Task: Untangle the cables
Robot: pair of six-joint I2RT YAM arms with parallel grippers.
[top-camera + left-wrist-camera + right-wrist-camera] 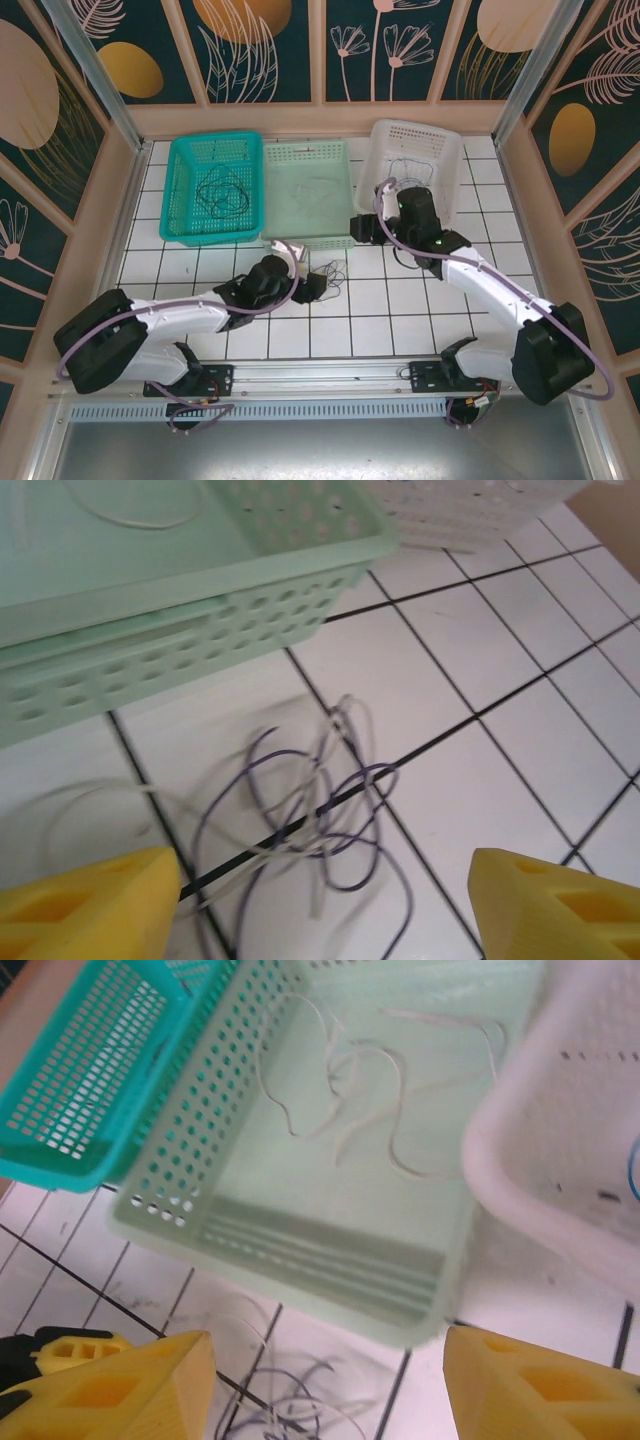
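Note:
A small tangle of purple and white cables [331, 277] lies on the white tiles just in front of the pale green basket. In the left wrist view the tangle [320, 815] is spread across a tile joint, with loose loops. My left gripper [311, 288] is low beside it, open, and the cables sit just ahead of its yellow fingers [85, 905]. My right gripper [364, 228] hovers open above the green basket's near right corner. Its wrist view looks down on the tangle [290, 1410] between the fingers [545, 1390].
Three baskets stand in a row at the back. The teal one [176, 195] holds a dark cable [224, 190]. The pale green one [308, 240] holds white cables [370, 1090]. The white one [456, 170] holds thin cables too. Wooden walls border the tiled table.

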